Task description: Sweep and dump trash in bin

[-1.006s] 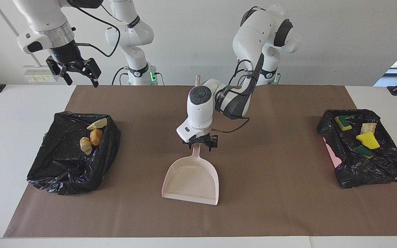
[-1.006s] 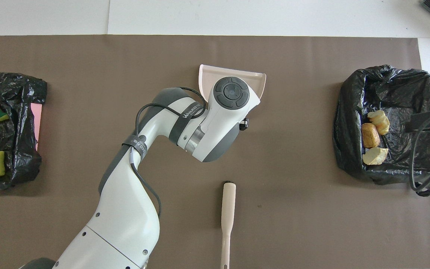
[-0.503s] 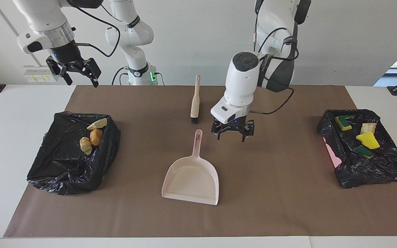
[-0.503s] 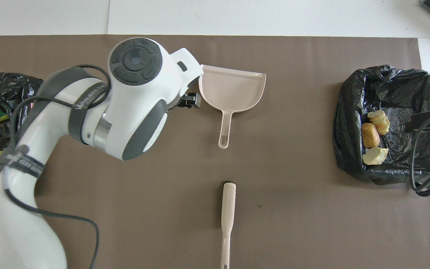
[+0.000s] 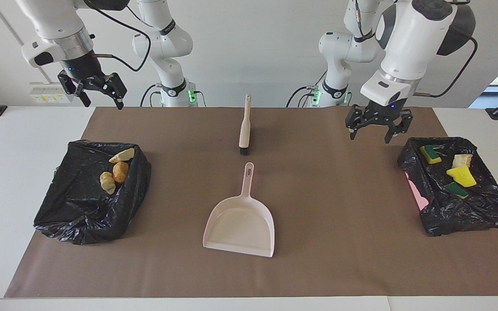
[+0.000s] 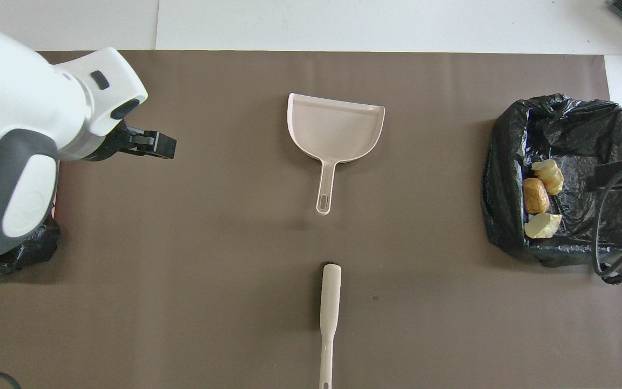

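Note:
The pink dustpan (image 5: pixel 240 224) (image 6: pixel 335 127) lies empty mid-mat, its handle pointing toward the robots. The brush (image 5: pixel 244 125) (image 6: pixel 330 302) lies nearer to the robots than the dustpan. Three tan chunks of trash (image 5: pixel 117 170) (image 6: pixel 539 197) sit in the black-bagged bin (image 5: pixel 76 216) (image 6: pixel 559 124) at the right arm's end. Yellow sponge scraps (image 5: pixel 461 176) lie in the bagged bin (image 5: pixel 469 211) at the left arm's end. My left gripper (image 5: pixel 378 125) (image 6: pixel 151 145) hangs open and empty over the mat beside that bin. My right gripper (image 5: pixel 97 90) waits open, raised at its own end.
Green-and-yellow sponge pieces (image 5: pixel 429 153) share the bin at the left arm's end, where a pink edge (image 5: pixel 417 192) shows under the bag. A brown mat (image 5: pixel 339 259) covers the white table. In the overhead view the left arm hides most of that bin.
My left gripper has risen from the dustpan's handle and swung over the mat to beside the bin at its own end. The dustpan, brush and right arm have stayed put.

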Robot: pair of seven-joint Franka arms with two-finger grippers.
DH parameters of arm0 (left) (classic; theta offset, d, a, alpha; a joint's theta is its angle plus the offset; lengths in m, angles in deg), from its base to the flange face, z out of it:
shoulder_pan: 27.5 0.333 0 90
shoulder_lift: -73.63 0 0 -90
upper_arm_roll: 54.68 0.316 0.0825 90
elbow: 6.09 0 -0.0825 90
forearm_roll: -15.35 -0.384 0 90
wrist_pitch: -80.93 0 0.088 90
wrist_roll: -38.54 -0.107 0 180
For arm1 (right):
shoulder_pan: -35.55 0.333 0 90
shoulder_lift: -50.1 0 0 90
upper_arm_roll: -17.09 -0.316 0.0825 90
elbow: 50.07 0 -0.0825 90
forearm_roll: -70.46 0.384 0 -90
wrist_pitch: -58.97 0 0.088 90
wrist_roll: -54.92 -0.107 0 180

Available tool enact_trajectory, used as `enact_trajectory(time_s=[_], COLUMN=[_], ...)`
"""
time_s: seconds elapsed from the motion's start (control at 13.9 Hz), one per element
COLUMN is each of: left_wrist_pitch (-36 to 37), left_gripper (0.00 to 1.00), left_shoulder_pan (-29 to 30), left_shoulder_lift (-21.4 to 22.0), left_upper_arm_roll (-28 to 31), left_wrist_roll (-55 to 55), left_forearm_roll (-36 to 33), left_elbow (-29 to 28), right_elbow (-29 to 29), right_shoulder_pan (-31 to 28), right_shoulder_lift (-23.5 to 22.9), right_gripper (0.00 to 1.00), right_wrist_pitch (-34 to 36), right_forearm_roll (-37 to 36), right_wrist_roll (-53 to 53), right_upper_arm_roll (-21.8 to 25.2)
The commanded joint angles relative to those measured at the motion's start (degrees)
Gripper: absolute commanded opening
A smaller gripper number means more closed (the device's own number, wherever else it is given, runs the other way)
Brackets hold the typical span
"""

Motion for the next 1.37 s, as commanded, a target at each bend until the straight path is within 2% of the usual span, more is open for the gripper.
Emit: enact_trajectory(time_s=[0.0, 0.07, 0.22, 0.5, 0.72, 1.29], left_wrist_pitch=[8.89, 13.03, 16.22, 16.67, 16.23, 15.70], left_gripper=[1.00, 1.00, 1.00, 1.00, 1.00, 1.00], left_shoulder_pan=[2.98, 4.12, 5.36, 7.56, 8.44, 8.35], left_shoulder_lift=[1.87, 1.79, 1.70, 1.96, 2.66, 4.51], left_upper_arm_roll=[-0.43, -0.34, -0.34, -0.34, -0.25, -0.16], left_wrist_roll=[-2.65, -3.78, -6.34, -7.39, -12.75, -11.88], left_forearm_roll=[1.13, 1.04, 1.30, 2.36, 1.83, 1.57], left_elbow=[3.98, 6.53, 8.75, 8.75, 8.49, 6.38], right_elbow=[0.39, 0.48, 0.48, 0.48, 0.39, 0.39], right_shoulder_pan=[-0.35, -0.35, -0.35, -0.35, -0.35, -0.35], right_shoulder_lift=[0.70, 0.70, 0.70, 0.70, 0.70, 0.70], right_gripper=[1.00, 1.00, 1.00, 1.00, 1.00, 1.00], right_wrist_pitch=[0.68, 0.68, 0.68, 0.68, 0.68, 0.68], right_forearm_roll=[0.94, 0.94, 0.94, 0.94, 0.94, 0.94], right_wrist_roll=[0.81, 0.81, 0.82, 0.90, 0.81, 0.90], right_upper_arm_roll=[0.00, 0.00, 0.00, 0.00, 0.00, 0.00])
